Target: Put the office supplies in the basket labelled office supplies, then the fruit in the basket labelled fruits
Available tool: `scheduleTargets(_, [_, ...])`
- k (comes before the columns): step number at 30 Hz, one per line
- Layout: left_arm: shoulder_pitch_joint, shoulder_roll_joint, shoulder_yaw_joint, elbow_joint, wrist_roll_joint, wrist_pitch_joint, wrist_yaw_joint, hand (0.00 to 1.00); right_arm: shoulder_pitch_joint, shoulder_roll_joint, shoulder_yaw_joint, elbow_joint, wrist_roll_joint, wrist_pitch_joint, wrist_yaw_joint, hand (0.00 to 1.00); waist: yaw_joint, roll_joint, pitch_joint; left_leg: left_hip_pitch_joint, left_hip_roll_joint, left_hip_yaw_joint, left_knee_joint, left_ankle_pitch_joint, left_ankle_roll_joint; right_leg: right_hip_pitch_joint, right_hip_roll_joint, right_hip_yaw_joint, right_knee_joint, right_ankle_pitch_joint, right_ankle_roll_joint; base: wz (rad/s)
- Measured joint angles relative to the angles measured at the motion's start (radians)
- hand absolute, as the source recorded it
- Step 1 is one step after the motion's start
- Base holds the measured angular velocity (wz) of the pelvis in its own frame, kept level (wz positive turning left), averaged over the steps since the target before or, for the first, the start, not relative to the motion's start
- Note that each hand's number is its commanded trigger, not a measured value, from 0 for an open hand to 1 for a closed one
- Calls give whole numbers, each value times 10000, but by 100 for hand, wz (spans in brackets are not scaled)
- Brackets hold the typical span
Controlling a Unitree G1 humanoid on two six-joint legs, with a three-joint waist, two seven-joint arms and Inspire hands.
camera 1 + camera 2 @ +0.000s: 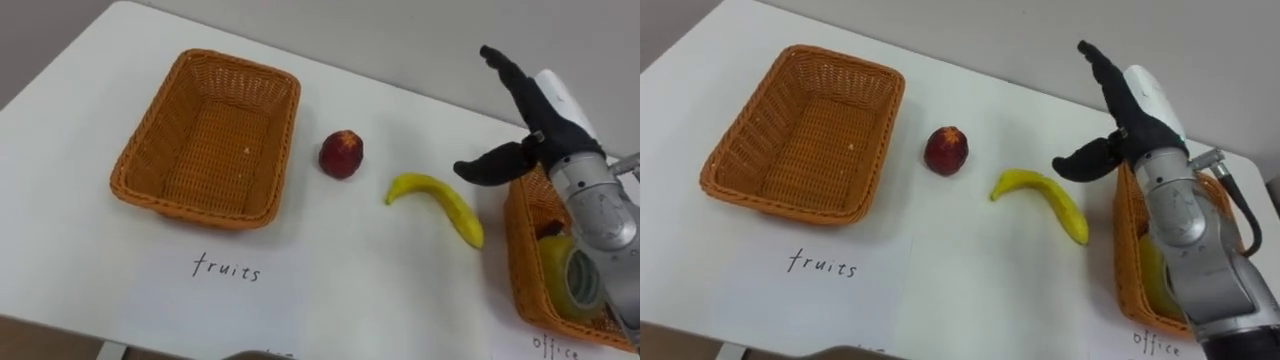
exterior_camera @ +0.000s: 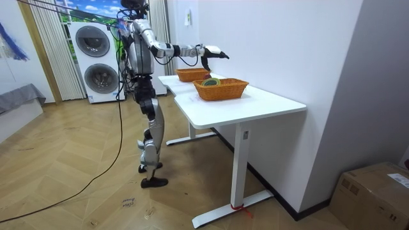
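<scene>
An empty wicker basket [image 1: 208, 135] stands at the left of the white table, above a paper reading "fruits". A red apple [image 1: 341, 154] lies just right of it, and a yellow banana [image 1: 440, 203] further right. A second wicker basket [image 1: 530, 255] at the right edge, marked "office", holds a tape roll [image 1: 572, 280] and something yellow. My right hand [image 1: 525, 120] hovers open above that basket's far left corner, fingers straight and thumb spread toward the banana, holding nothing. In the room view I stand at the table's end with the right hand [image 2: 211, 52] stretched over the office basket.
Bare white tabletop [image 1: 380, 290] lies in front of the fruit. The table's far edge [image 1: 330, 65] runs close behind the baskets, and a wall stands beyond it. In the room view, washing machines [image 2: 96, 61] stand behind me.
</scene>
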State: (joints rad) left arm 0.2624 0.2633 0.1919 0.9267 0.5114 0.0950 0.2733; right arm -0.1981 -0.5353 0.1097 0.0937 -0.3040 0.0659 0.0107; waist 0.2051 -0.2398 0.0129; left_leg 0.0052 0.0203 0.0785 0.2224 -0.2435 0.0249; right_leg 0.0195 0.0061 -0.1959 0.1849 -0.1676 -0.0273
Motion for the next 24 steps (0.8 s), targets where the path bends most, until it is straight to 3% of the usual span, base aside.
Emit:
scheduleTargets(3, [-20,128,-35,0,-83,1,0,0,-3,-98,351,73,-72,2,29,0,120,-98,38,5,1,-6,46,0,0,-6,11,-33,-3,0,0,0])
scheduleTargets(9, [-90,212,-73,10,-68,-3,1,0,-5,-134,578,217,-756,5,153,0,191,-94,45,-147,-2,-125,124,-1,2,-54,-33,-278,-18,1,1,7])
scheduleTargets(16, [-194,230,-40,10,-69,-2,76,0,-163,-243,696,516,-1074,0,178,0,237,-70,52,-330,3,-250,235,-1,0,-143,-41,-422,-17,1,0,5])
scheduleTargets(24, [-404,232,-325,-51,-61,28,84,0,-663,-264,1170,1209,-1587,224,965,0,294,43,67,-639,5,-271,464,-1,-1,-380,-46,-492,3,26,-42,0])
